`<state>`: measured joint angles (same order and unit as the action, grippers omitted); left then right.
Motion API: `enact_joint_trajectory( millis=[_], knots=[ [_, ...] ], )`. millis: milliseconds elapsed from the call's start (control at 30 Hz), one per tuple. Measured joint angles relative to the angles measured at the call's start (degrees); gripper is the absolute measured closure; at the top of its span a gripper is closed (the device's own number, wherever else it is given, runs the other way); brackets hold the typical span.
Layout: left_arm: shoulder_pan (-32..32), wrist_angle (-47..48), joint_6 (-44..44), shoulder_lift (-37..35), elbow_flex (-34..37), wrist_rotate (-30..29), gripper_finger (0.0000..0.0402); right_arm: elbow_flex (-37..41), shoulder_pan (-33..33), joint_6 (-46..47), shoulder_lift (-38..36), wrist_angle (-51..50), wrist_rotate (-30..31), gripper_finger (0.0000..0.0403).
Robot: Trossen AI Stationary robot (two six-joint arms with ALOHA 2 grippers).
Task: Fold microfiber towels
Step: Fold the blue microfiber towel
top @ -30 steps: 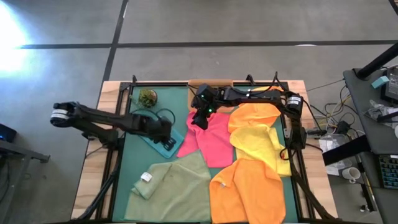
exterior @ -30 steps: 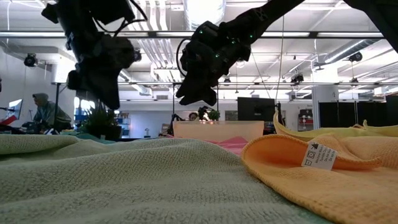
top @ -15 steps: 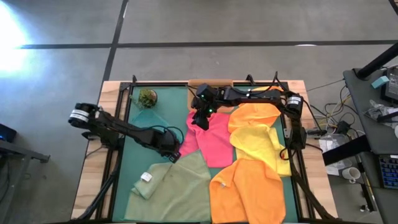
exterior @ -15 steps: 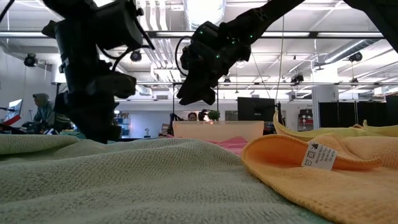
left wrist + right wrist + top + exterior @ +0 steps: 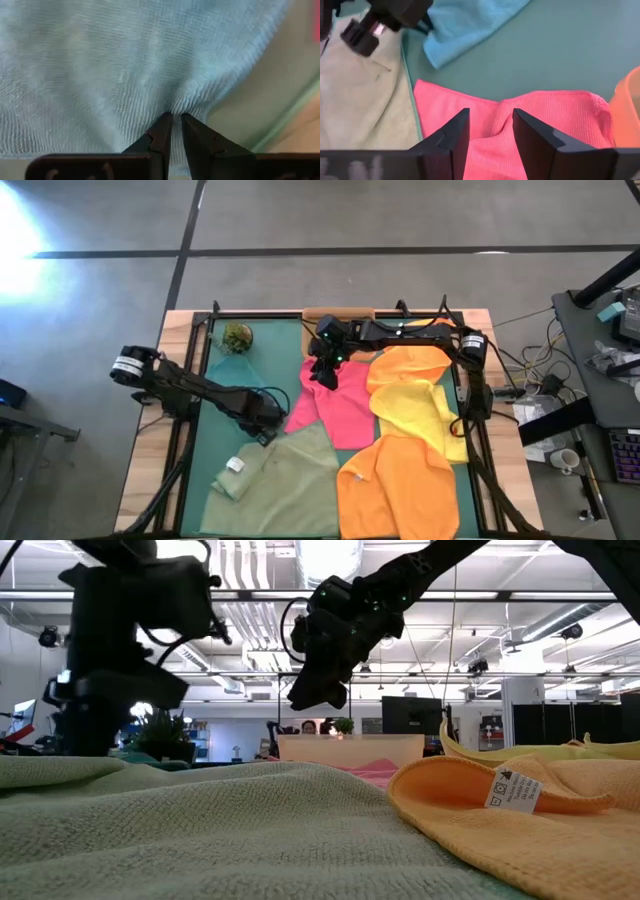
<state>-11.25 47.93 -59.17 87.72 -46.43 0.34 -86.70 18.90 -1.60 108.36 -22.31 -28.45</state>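
The teal towel (image 5: pixel 470 25) lies on the green mat (image 5: pixel 215 435) left of centre. My left gripper (image 5: pixel 173 116) points down at its near end, shut on the cloth, and my left arm (image 5: pixel 200 385) hides most of the towel in the high view. The pink towel (image 5: pixel 340 405) lies flat at mid table. My right gripper (image 5: pixel 490 112) hangs open above its far-left corner, also seen well clear of the cloth in the low view (image 5: pixel 310 698). A raised crease of pink (image 5: pixel 507 120) shows between its fingers, farther down. My left gripper pinches a small gather of the teal towel (image 5: pixel 172 107) between its two fingertips, close to one edge of the cloth. It comes from above, pointing straight down. Creases run in toward the pinch; the rest of the towel lies spread on the mat.
A sage towel (image 5: pixel 290 475) with a white label covers the near left. A yellow towel (image 5: pixel 415 410) and two orange towels (image 5: pixel 400 480) (image 5: pixel 410 365) overlap along the right. A small green plant (image 5: pixel 237 335) stands at the far left, and a cardboard tray (image 5: pixel 340 312) sits at the far edge.
My left gripper has sunk toward the mat and shifted toward the table's near edge. It has tipped over until it points straight down and has stayed shut. The teal towel now lies mostly under the arm in the high view.
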Motion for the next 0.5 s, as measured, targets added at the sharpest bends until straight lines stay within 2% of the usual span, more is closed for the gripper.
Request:
enact_joint_trajectory(
  millis=[233,333,500],
  knots=[
    [0.0,4.3,5.7,-2.0,-3.7,-2.4,0.0369,0.0,0.0,-2.0,0.0,0.3,0.0,0.0258],
    [0.0,8.0,6.0,-2.6,-4.1,-2.6,0.0369,0.0,0.0,-2.0,0.0,0.3,0.0,0.0257],
    [0.0,8.6,6.0,-3.2,-4.0,-2.4,0.0369,0.0,0.0,-2.0,0.0,0.3,0.0,0.0261]
  ],
)
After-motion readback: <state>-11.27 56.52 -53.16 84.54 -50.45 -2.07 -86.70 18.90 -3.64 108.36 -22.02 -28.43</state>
